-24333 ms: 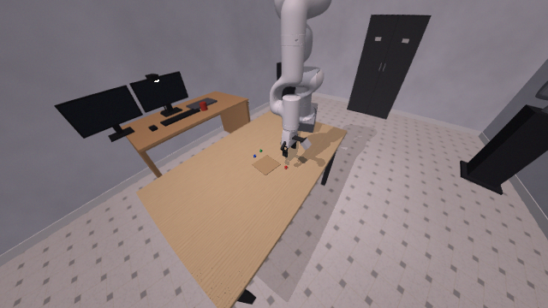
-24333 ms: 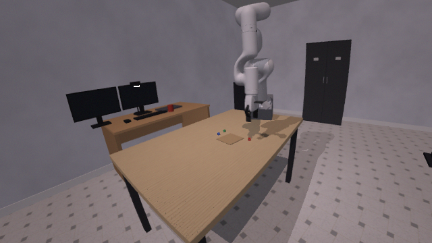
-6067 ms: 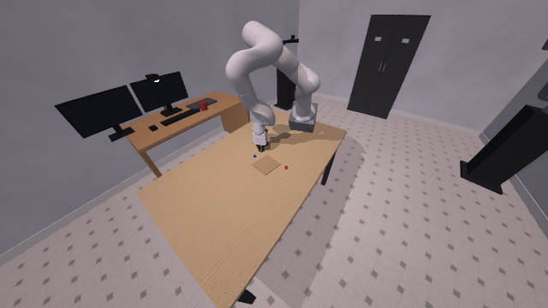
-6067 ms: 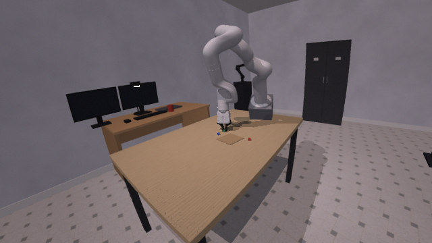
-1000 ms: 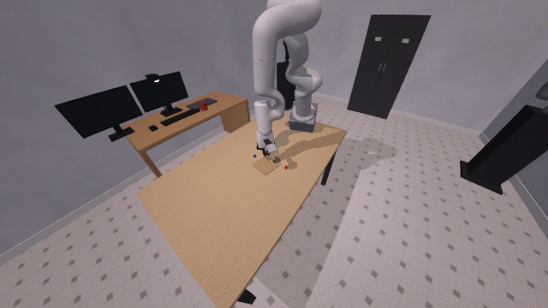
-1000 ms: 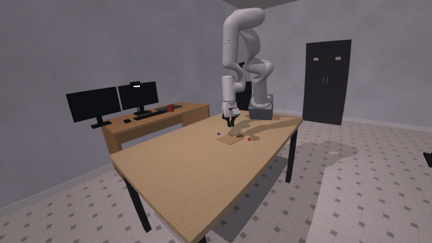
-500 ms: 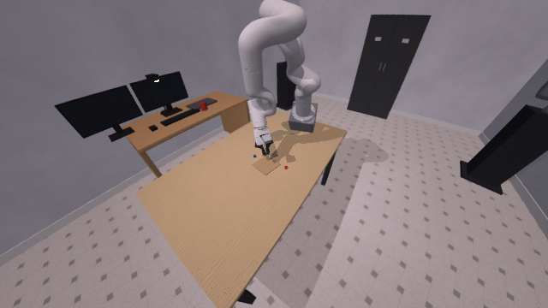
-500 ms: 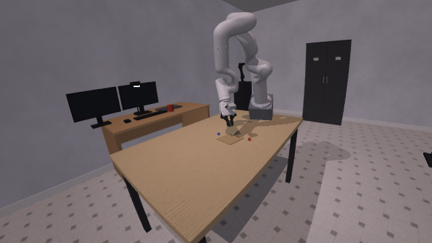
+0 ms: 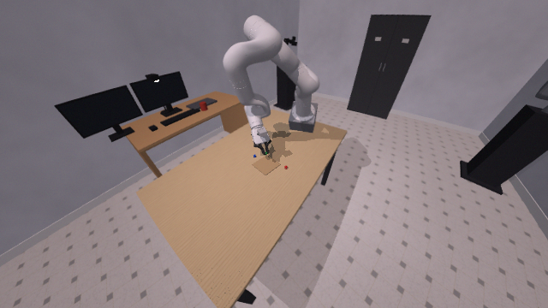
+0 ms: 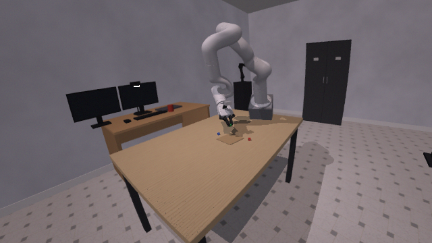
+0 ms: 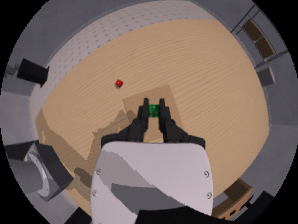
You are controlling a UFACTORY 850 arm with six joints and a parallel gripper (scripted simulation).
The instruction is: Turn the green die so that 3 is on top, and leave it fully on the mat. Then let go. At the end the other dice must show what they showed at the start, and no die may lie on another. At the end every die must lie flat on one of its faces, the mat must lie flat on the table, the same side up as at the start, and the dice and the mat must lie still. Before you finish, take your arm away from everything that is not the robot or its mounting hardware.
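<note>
My gripper (image 9: 265, 152) (image 10: 230, 124) (image 11: 153, 105) is shut on the small green die (image 9: 266, 152) (image 10: 230, 125) (image 11: 153, 110) and holds it tilted in the air above the far part of the tan mat (image 9: 265, 167) (image 10: 229, 140) (image 11: 172, 99). I cannot read the die's faces. A blue die (image 9: 254, 156) (image 10: 219, 133) lies on the table to the left of the mat. A red die (image 9: 286, 168) (image 10: 249, 138) (image 11: 119, 83) lies on the table to the right of the mat.
The wooden table (image 9: 214, 214) (image 10: 189, 175) carries the arm's grey base (image 9: 303, 121) (image 10: 260, 111) at its far end. A desk with two monitors, a keyboard and a red cup (image 9: 204, 106) stands to the left behind it.
</note>
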